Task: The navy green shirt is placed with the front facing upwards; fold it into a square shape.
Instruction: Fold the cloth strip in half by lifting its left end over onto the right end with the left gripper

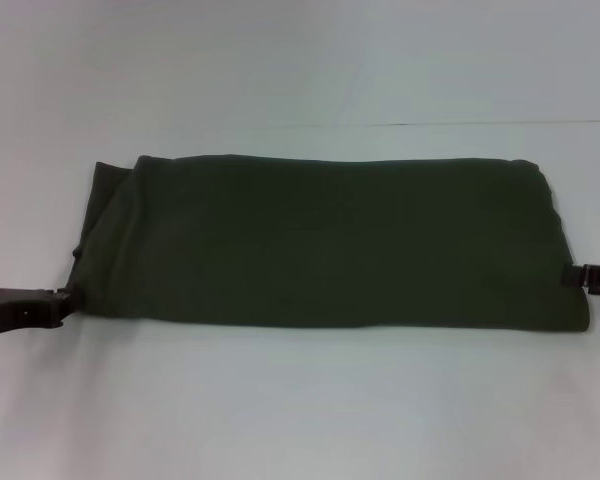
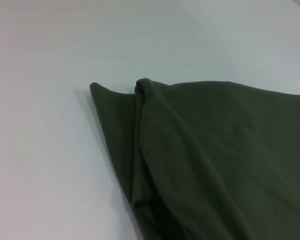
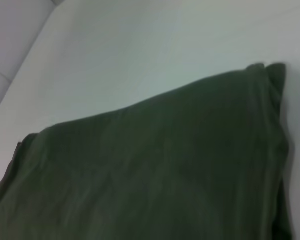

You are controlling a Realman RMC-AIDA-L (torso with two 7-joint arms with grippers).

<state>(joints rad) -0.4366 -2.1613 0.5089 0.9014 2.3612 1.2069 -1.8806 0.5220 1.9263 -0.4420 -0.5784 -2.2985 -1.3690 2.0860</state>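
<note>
1. The navy green shirt (image 1: 325,240) lies at the middle of the white table (image 1: 300,410) as a long band running from 9 o'clock to 3 o'clock, plain green side up, with no lettering or label showing.
2. Its far and near edges run nearly straight. The 9 o'clock end is looser, with a stepped fold and a second layer poking out beyond it; the left wrist view shows that fold as a ridge between two points of cloth.
3. The left gripper (image 1: 68,300) reaches in low from the 9 o'clock edge of the head view, its tip at the shirt's near corner on that side, touching or just beside the cloth. I cannot tell whether it is pinching the cloth or merely next to it.
4. The right gripper (image 1: 580,277) comes in from 3 o'clock, slanting down toward the table, its tip at the shirt's end edge. Most of it is cut off by the frame edge, so whether it grips is also unclear.
5. Neither wrist view shows any fingers; each shows only cloth and table.
6. The shirt's underside and inner layers are hidden.
</note>
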